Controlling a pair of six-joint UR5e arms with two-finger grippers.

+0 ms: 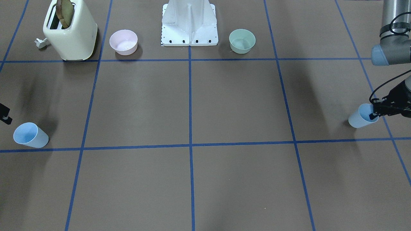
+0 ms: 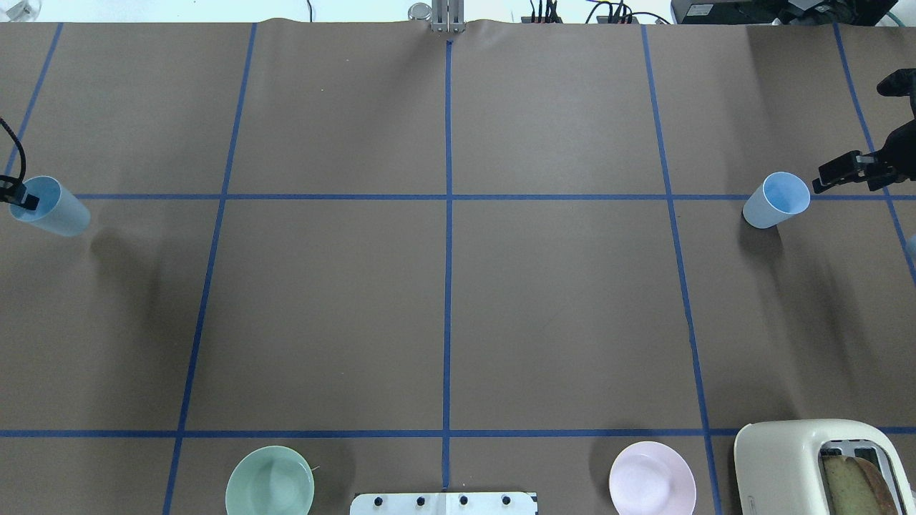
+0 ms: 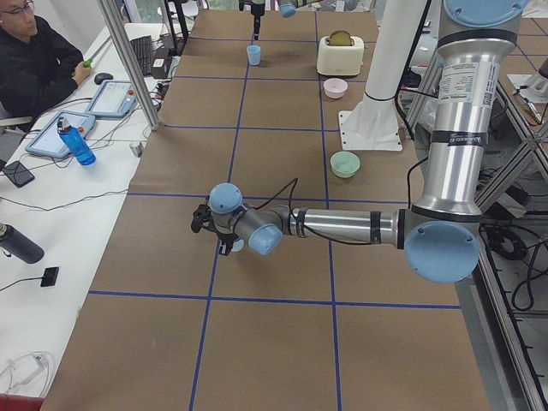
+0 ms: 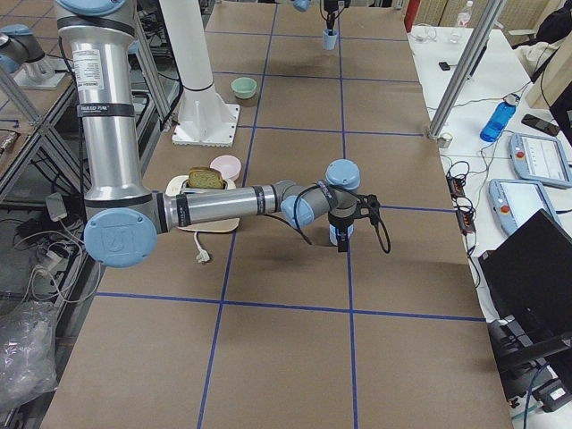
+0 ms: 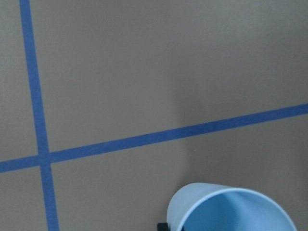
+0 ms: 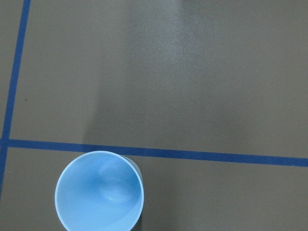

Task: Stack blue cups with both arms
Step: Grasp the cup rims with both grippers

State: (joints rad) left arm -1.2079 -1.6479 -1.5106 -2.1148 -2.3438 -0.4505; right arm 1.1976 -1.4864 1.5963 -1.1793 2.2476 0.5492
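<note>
Found left cup at surface end, finger of left jaws inside rim, likely for rim pinch. Right cup at opposite end, right jaws just beside. Left jaws nearly shut, right jaws wide open.

The left grey tubular robot arm stretches toward nine o'clock, its black two-finger gripper low over the brown taped table. At twelve o'clock stands a small pale-blue plastic tumbler; toward one o'clock, a cream toaster and a round pink bowl.

Brown-papered table gridded with blue tape; white side desk alongside, under soft even light.
</note>
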